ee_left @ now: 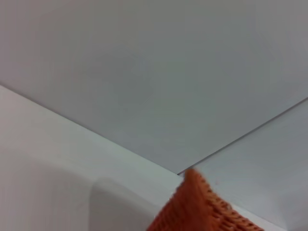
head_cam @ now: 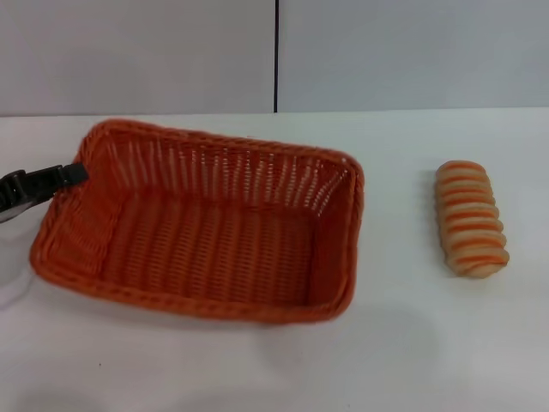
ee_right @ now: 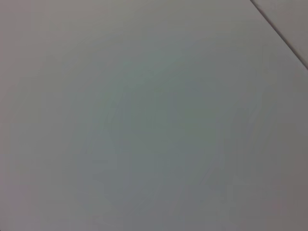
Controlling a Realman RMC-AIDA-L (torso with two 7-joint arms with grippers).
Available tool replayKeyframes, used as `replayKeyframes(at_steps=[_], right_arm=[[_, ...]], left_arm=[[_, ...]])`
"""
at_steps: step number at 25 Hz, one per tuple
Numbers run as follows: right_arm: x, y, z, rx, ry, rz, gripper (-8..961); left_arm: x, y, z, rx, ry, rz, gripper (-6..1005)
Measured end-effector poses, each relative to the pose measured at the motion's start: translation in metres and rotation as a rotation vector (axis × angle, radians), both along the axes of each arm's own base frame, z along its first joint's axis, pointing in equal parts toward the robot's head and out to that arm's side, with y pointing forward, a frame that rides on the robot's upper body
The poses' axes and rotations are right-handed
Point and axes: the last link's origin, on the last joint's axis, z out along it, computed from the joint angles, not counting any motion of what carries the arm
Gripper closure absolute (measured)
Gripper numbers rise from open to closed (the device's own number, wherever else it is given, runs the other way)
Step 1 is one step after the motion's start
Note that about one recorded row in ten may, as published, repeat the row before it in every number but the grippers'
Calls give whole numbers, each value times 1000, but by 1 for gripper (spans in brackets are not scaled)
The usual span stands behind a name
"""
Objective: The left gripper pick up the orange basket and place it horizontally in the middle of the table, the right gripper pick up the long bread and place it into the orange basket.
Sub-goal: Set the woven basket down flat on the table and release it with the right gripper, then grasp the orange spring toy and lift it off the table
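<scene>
Only non-task item: grey back wall (head_cam: 137, 51) behind the far edge, two flat panels split by a dark vertical seam (head_cam: 275, 56), same panel joint showing as a thin line in both wrist views.

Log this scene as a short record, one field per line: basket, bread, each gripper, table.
basket: orange basket on the table, empty, long side across the view, left of centre
bread: long bread on the table to the basket's right, apart from it
left gripper: left gripper at the basket's left rim; grip unclear
right gripper: not in view
table: white table
</scene>
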Motion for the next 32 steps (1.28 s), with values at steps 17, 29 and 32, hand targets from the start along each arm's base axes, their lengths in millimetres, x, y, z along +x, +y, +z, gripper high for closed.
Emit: replayKeyframes(at_steps=[17, 29, 32], right_arm=[[-9, -5, 14, -111, -7, 106, 179], [-102, -15, 49, -850, -247, 465, 179], [-115, -12, 48, -1020, -306, 456, 179]], left_arm=[[2, 4, 35, 215, 26, -124, 200], [34, 19, 28, 584, 58, -475, 200], [38, 21, 23, 593, 57, -497, 200]])
